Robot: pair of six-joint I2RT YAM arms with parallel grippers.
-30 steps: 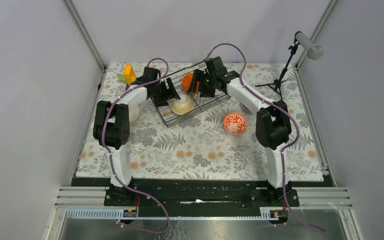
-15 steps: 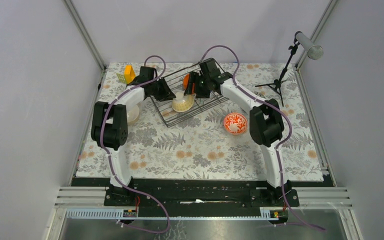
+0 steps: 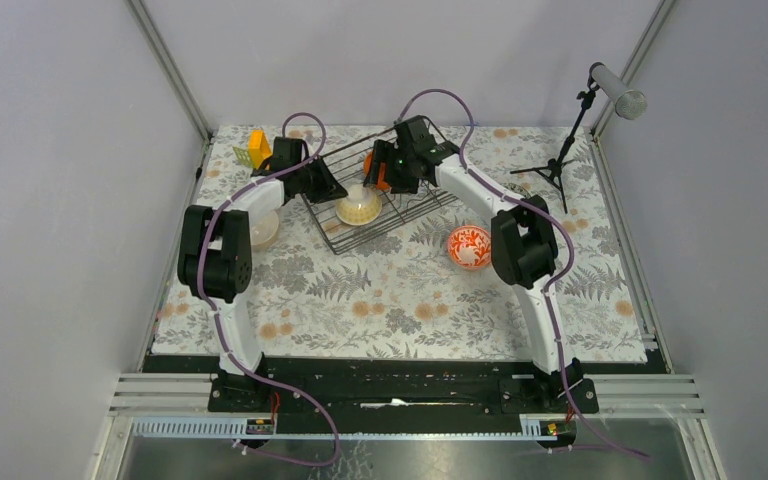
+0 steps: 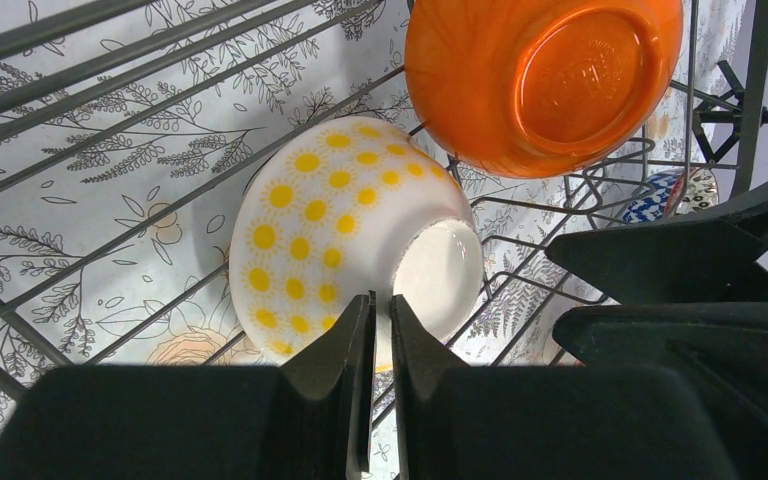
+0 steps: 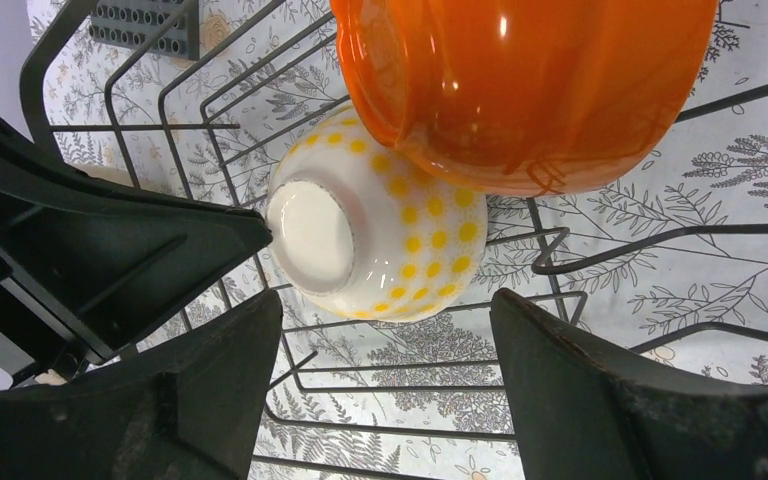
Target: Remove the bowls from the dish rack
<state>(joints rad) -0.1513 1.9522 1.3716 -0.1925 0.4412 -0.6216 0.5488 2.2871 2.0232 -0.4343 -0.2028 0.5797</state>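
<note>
The dish rack (image 3: pixel 415 205) stands at the back of the table and holds two bowls. A cream bowl with yellow dots (image 3: pixel 358 208) (image 4: pixel 325 230) (image 5: pixel 400 240) lies tipped, its foot towards my left gripper (image 3: pixel 335 190) (image 4: pixel 382 305), which is shut on the foot ring. Behind it an orange bowl (image 3: pixel 374 163) (image 4: pixel 540 85) (image 5: pixel 530 80) stands on edge. My right gripper (image 3: pixel 383 173) (image 5: pixel 385 390) hangs open over the rack wires beside the orange bowl, with nothing between its fingers (image 5: pixel 220 390).
On the tablecloth right of the rack sits a red-patterned bowl (image 3: pixel 470 247), and a beige bowl (image 3: pixel 262 228) sits by the left arm. A blue-white bowl (image 4: pixel 665 190) shows through the rack wires. A yellow block (image 3: pixel 258 148) and a microphone stand (image 3: pixel 560 160) are at the back.
My left gripper went from open to shut on the dotted bowl's foot, and the bowl tipped and shifted slightly. The right gripper moved left along the rack and opened a little wider.
</note>
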